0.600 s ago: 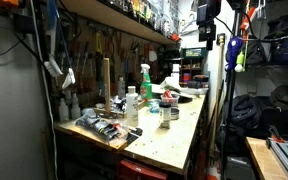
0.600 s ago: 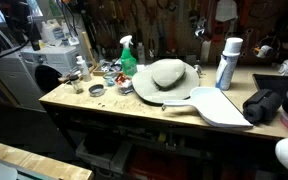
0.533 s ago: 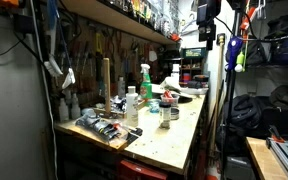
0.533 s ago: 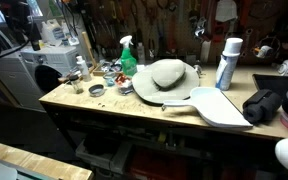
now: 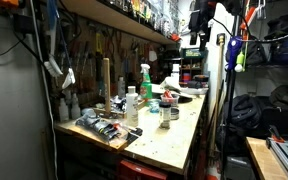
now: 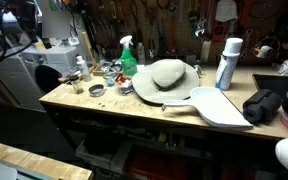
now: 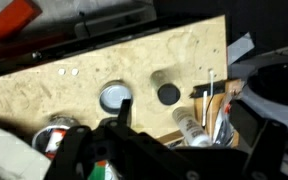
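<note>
My gripper (image 5: pixel 198 24) hangs high above the far end of a cluttered wooden workbench (image 5: pixel 174 135) and touches nothing. In the wrist view its dark fingers (image 7: pixel 189 150) stand apart with nothing between them. Far below them lie a round metal tin (image 7: pixel 114 97), a black round cap (image 7: pixel 168 95) and a white bottle beside a wooden tray (image 7: pixel 219 105). The bench also shows in an exterior view (image 6: pixel 104 110).
On the bench are a green spray bottle (image 5: pixel 144 80) (image 6: pixel 128 55), a tan hat (image 6: pixel 164 78), a white spray can (image 6: pixel 227 62), a white dustpan (image 6: pixel 219 105), a black cloth (image 6: pixel 267 105), a white bottle (image 5: pixel 132 105) and a tray of tubes (image 5: pixel 106 128). Shelves and hanging tools line the wall.
My gripper has shifted a little sideways high above the bench. Nothing on the bench has moved.
</note>
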Available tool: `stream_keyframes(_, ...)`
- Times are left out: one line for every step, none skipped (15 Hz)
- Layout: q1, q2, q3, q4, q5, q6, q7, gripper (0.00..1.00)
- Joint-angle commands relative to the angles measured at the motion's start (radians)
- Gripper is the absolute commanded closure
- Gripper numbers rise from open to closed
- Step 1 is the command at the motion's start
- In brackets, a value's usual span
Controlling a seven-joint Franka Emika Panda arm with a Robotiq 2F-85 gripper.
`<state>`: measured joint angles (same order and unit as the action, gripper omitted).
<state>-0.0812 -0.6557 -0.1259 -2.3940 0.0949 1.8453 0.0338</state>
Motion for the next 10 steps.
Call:
stream_keyframes(-0.078, 0.094, 0.002, -0.042, -0.078, 0.283, 0.020, 0.00)
stream_keyframes(-0.098, 0.124, 0.003, -0.053, -0.101, 0.373, 0.036, 0.00)
stream_keyframes(-0.119, 0.174, 0.004, -0.068, -0.127, 0.463, 0.050, 0.00)
stream_keyframes(-0.142, 0.221, 0.004, -0.076, -0.152, 0.527, 0.066, 0.00)
stream_keyframes(-0.163, 0.266, 0.004, -0.081, -0.174, 0.576, 0.089, 0.00)
stream_keyframes(-0.181, 0.308, 0.006, -0.088, -0.196, 0.618, 0.113, 0.00)
stream_keyframes(-0.196, 0.354, 0.005, -0.099, -0.212, 0.651, 0.141, 0.00)
stream_keyframes(-0.212, 0.400, 0.005, -0.101, -0.226, 0.676, 0.183, 0.00)
stream_keyframes(-0.210, 0.442, -0.008, -0.096, -0.195, 0.651, 0.212, 0.00)
stream_keyframes(-0.187, 0.373, -0.014, -0.096, -0.189, 0.636, 0.148, 0.00)
